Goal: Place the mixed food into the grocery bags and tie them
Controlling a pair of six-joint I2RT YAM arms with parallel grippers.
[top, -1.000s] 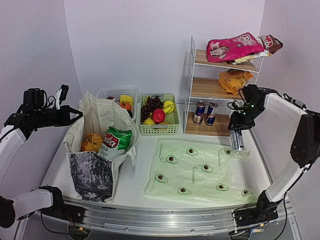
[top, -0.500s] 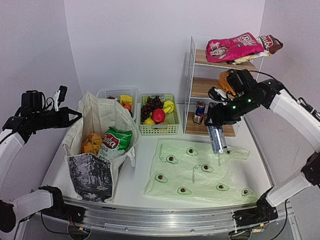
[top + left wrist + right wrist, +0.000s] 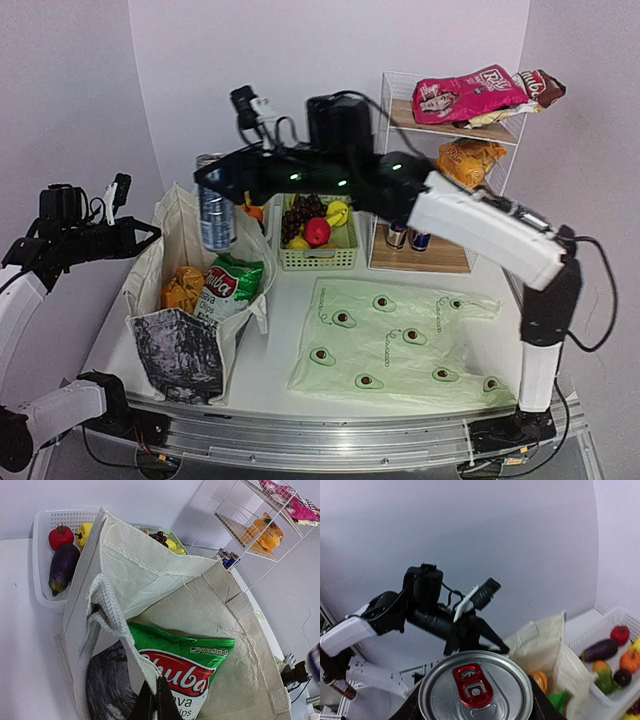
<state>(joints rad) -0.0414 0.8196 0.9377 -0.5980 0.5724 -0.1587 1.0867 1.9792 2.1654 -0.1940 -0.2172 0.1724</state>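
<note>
My right gripper point(image 3: 213, 183) is shut on a small drink can point(image 3: 216, 225) and holds it upright in the air over the open beige tote point(image 3: 190, 335). The can's silver top with its red tab point(image 3: 476, 690) fills the right wrist view, with black fingers point(image 3: 538, 708) at its sides. My left gripper point(image 3: 154, 701) is shut on the tote's rim strap and holds the mouth open. A green-white snack packet point(image 3: 186, 666) and an orange packet point(image 3: 183, 286) lie inside. The pale-green avocado bag point(image 3: 395, 345) lies flat at the right.
A green basket point(image 3: 318, 258) holds grapes, a red apple and bananas. A white basket point(image 3: 41, 560) behind the tote holds toy vegetables. The wire shelf point(image 3: 385, 150) at back right carries a pink packet point(image 3: 465, 95), an orange packet point(image 3: 470, 160) and two cans point(image 3: 410, 238).
My right arm swung from the right, above the avocado bag, across the table to the left with the can. The left arm kept its hold on the tote.
</note>
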